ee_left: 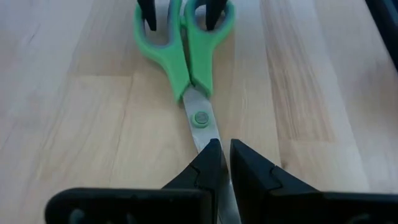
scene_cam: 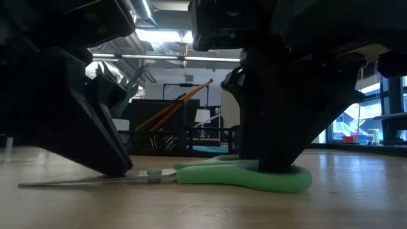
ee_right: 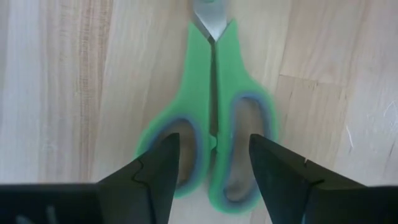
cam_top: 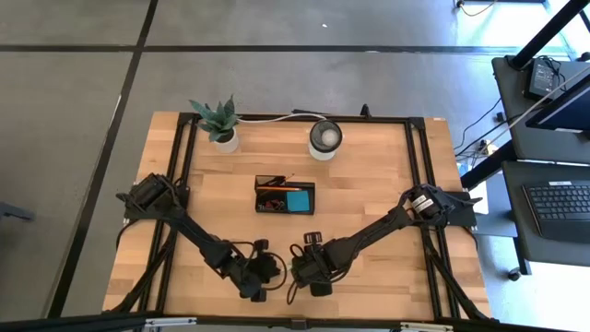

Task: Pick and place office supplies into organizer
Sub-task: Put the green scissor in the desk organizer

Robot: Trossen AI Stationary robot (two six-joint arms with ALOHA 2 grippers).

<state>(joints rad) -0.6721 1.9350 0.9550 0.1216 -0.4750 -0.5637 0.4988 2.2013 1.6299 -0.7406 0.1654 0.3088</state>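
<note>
Green-handled scissors (ee_left: 189, 62) lie flat on the wooden table near its front edge, blades shut. My left gripper (ee_left: 224, 152) is shut on the blades just behind the pivot screw. My right gripper (ee_right: 214, 149) comes down on the handle end from above, open, one finger in each handle loop. In the high view both grippers (cam_top: 263, 279) (cam_top: 309, 272) meet over the scissors and hide them. The black organizer (cam_top: 257, 194) stands at the table's middle and holds orange pencils (cam_top: 275, 186) and a blue pad (cam_top: 297, 199). My left gripper pinches the shut blades (ee_left: 208, 134) between its two fingers, just behind the pivot, one finger at each edge. It slants down from the table's left and points along the scissors. The scissors lie flat on the table. My right gripper has one fingertip (ee_right: 163, 155) in one handle loop and the other fingertip (ee_right: 266, 155) in the second loop, with the middle of the handle (ee_right: 213, 127) between them. The fingers point down from above. Whether they press on the loop walls, I cannot tell.
A potted plant (cam_top: 219, 123) and a round white-rimmed cup (cam_top: 324, 138) stand along the far edge. Bare wood lies between the organizer and the grippers. Black frame rails (cam_top: 417, 175) run along the table's sides.
</note>
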